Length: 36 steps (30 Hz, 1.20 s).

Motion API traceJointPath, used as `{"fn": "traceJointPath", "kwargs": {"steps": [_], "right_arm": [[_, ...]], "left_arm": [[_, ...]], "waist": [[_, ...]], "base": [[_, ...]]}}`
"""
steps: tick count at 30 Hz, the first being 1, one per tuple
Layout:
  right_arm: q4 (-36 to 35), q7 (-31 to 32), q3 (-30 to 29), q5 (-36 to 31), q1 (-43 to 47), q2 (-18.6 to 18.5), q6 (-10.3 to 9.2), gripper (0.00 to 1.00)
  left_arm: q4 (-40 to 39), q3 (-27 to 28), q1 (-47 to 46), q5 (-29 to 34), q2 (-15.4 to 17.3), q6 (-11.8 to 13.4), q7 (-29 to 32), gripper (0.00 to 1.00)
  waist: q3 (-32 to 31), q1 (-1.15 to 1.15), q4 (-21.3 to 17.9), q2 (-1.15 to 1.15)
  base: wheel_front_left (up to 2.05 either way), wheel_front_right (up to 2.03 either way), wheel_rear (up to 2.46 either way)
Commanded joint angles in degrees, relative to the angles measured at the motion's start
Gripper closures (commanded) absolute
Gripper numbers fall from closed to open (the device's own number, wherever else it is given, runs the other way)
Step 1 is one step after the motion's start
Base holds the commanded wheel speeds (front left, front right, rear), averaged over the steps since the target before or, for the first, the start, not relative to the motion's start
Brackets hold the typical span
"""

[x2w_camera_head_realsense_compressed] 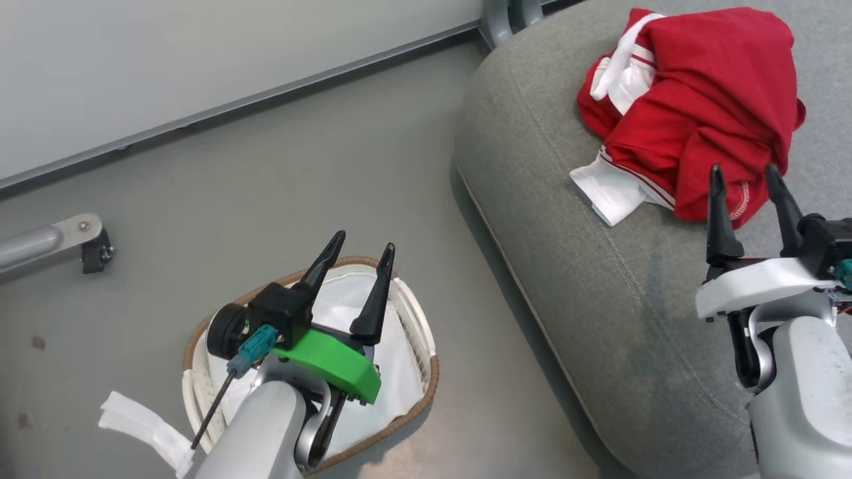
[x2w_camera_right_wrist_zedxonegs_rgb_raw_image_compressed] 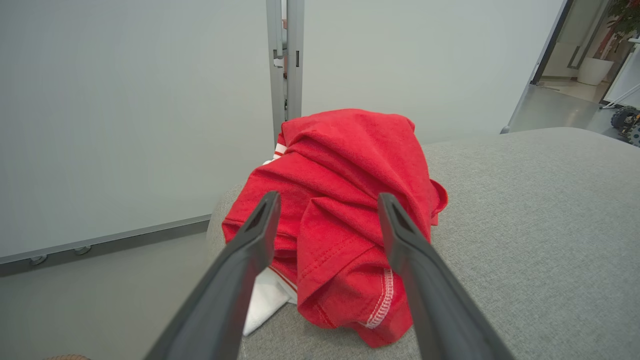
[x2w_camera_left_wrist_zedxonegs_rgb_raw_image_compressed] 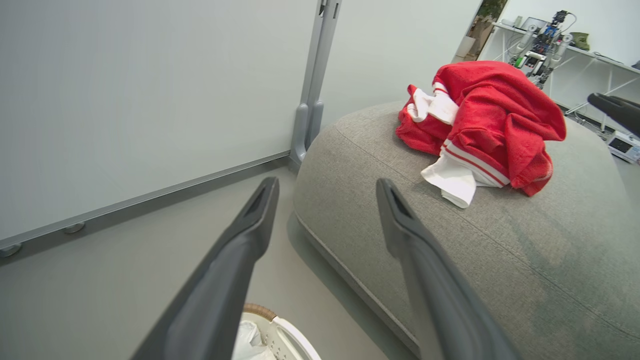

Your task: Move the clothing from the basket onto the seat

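Observation:
The red clothing [x2w_camera_head_realsense_compressed: 699,106] with white panels lies in a crumpled heap on the grey seat [x2w_camera_head_realsense_compressed: 566,266]. My right gripper [x2w_camera_head_realsense_compressed: 745,176] stands open just in front of the heap, with nothing between its fingers; the fabric [x2w_camera_right_wrist_zedxonegs_rgb_raw_image_compressed: 345,220] lies loose beyond them. The same heap [x2w_camera_left_wrist_zedxonegs_rgb_raw_image_compressed: 490,125] rests on the seat [x2w_camera_left_wrist_zedxonegs_rgb_raw_image_compressed: 525,260] in the left wrist view. My left gripper [x2w_camera_head_realsense_compressed: 363,246] hangs open and empty above the white basket [x2w_camera_head_realsense_compressed: 426,392] on the floor. Inside the basket I see white liner; my arm hides part of it.
A white strip shows beside my left arm at the lower left. A metal leg with a caster [x2w_camera_head_realsense_compressed: 66,239] lies on the floor to the left. A partition wall [x2w_camera_head_realsense_compressed: 200,66] runs along the back, its post [x2w_camera_right_wrist_zedxonegs_rgb_raw_image_compressed: 285,65] behind the seat.

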Motion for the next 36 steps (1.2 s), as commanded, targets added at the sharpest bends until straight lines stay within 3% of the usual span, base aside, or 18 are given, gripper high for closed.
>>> {"fn": "traceJointPath", "kwargs": {"steps": [1,19,26,36], "right_arm": [[-0.1,0.0,0.9,0.4,1.6,0.3,-0.06,0.0],[2.5,0.0,8.8,4.2,5.0,2.5,-0.06,0.0],[3.2,0.0,9.3,4.4,7.0,2.5,-0.06,0.0],[4.0,0.0,10.7,4.4,10.9,2.5,-0.06,0.0]], "left_arm": [[0.1,1.1,1.6,0.4,-0.1,0.0,0.0,0.0],[0.3,20.0,10.9,7.1,-1.6,2.7,0.0,0.0],[-0.6,25.3,15.1,9.6,-2.2,2.4,0.0,0.0],[-0.1,28.0,19.8,8.9,-2.4,1.7,0.0,0.0]], "waist": [[-3.0,0.0,3.6,0.0],[-7.7,0.0,13.8,0.0],[-9.9,0.0,14.5,0.0],[-12.6,0.0,14.6,0.0]], "base": [[0.0,0.0,0.0],[0.0,0.0,0.0],[0.0,0.0,0.0],[0.0,0.0,0.0]]}}
